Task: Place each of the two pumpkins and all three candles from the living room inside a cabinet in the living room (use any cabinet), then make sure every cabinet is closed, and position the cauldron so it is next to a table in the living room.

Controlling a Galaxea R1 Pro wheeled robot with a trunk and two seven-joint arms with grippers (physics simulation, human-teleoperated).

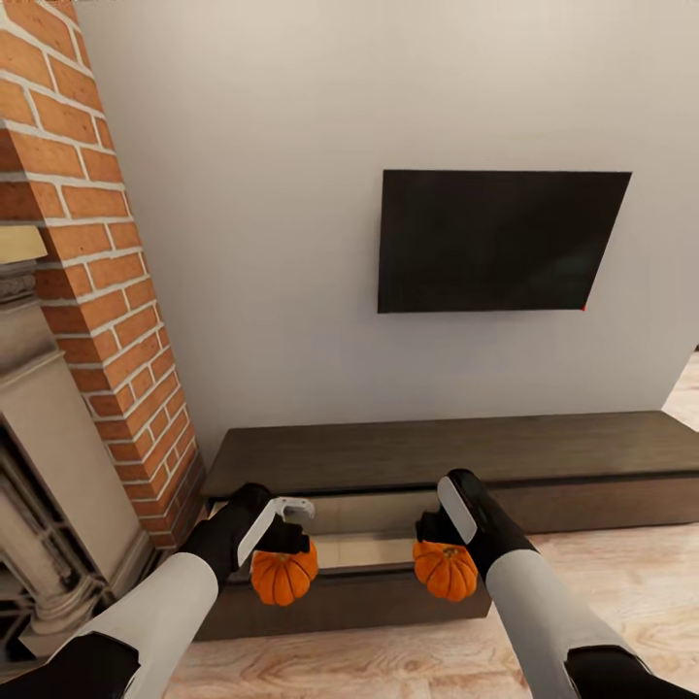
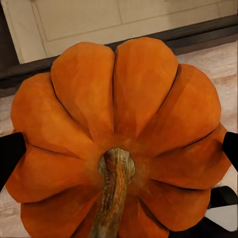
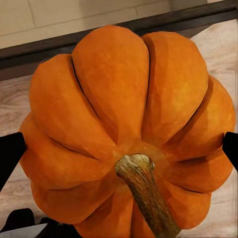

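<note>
Two ribbed orange pumpkins hang in front of the long dark-brown cabinet (image 1: 437, 451). My left gripper (image 1: 282, 573) is shut on the left pumpkin (image 1: 283, 575) (image 2: 119, 139), its dark fingers (image 2: 10, 153) pressing both sides. My right gripper (image 1: 445, 568) is shut on the right pumpkin (image 1: 446, 571) (image 3: 129, 134), whose brown stem points at the camera. Both pumpkins hover above the front edge of an open cabinet drawer (image 1: 359, 582) with a pale interior (image 1: 364, 529). The candles are out of view.
A brick fireplace (image 1: 87, 291) with a stone surround stands at the left, close to my left arm. A black TV (image 1: 495, 241) hangs on the white wall above the cabinet. Pale wood floor (image 1: 621, 573) lies in front of the cabinet at the right.
</note>
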